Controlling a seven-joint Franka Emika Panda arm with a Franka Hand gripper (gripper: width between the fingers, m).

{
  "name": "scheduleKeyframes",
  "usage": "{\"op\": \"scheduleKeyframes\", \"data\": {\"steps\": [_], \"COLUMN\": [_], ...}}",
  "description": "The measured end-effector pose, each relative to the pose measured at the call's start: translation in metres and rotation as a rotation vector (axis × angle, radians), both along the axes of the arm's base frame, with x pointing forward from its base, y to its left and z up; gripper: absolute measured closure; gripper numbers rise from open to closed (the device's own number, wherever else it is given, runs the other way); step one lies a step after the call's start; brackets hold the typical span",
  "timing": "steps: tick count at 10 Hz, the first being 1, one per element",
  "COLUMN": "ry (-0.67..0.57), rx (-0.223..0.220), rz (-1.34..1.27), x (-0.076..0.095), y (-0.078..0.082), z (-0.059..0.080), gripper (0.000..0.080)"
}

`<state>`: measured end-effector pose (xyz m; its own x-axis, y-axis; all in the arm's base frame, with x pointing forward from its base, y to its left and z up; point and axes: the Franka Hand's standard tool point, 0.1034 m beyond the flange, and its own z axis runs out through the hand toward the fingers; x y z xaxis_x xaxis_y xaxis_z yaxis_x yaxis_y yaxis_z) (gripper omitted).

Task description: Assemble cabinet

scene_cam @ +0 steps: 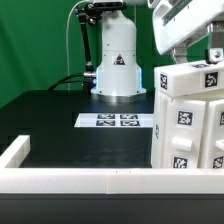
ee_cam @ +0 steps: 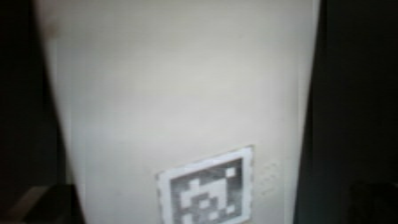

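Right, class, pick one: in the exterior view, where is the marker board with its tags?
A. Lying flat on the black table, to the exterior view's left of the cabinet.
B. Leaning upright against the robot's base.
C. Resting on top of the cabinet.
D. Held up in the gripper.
A: the marker board lies flat on the black table, and the cabinet stands to the exterior view's right of it.

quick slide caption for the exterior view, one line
Claw at the top of the white tagged cabinet at the view's right, marker board flat on the black table
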<state>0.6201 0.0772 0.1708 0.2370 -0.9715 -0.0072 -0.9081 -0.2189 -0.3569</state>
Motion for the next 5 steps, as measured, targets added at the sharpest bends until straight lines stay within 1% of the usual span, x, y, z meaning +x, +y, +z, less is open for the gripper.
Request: {"op": "scheduleKeyframes", "data": {"steps": [3,5], "ry": [-0.002,-0.027], "rx": [0.003,0.018], "rz": [0.01,0.027], "x": [0.0,0.002], "y": [0.003,0.003], "z": [0.003,0.018], "gripper": [0.0003,0.0002]}}
